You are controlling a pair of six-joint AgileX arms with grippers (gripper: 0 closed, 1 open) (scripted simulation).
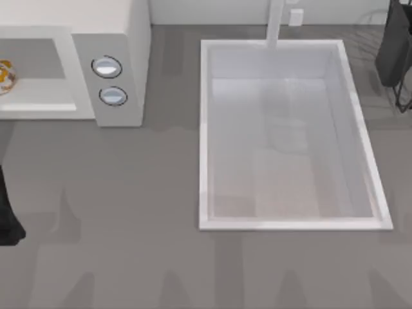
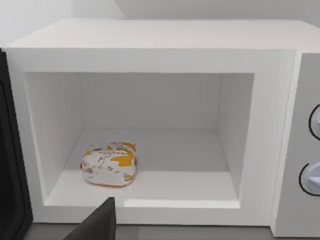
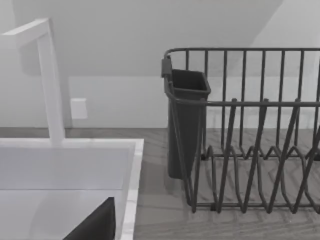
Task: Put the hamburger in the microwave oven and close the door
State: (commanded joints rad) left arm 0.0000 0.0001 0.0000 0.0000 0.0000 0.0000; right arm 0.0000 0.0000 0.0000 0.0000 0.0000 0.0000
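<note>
Dark tip of left pincer [image 2: 97,222] nearest the lens, hanging low in front of the microwave oven [image 2: 150,35] and facing its open cavity. Apart or together: cannot tell.

Just beyond, hamburger [image 2: 110,164] in white wrapper with orange-yellow and brown marks, resting on the cavity floor. Placed toward the front and toward the wall farthest from the knobs [image 2: 314,177]. Touching nothing but the floor.

Door [image 2: 10,165] swung open, seen as a dark panel beside the opening, on the side away from the knobs.

From above, microwave oven at the counter's [image 1: 129,225] back left corner. Two round silver-rimmed knobs on its light-grey panel, one behind the other. Sliver of hamburger showing inside at the far left edge.

Large white sink [image 1: 205,129] set into the counter's middle and right, well apart from the microwave oven. White tap [image 1: 275,26] at its back rim.

Dark tip of right pincer [image 3: 95,222] parked in front of the sink. Apart or together: cannot tell. Facing the tap and a dark wire dish rack [image 3: 250,150] at the counter's back right corner.
</note>
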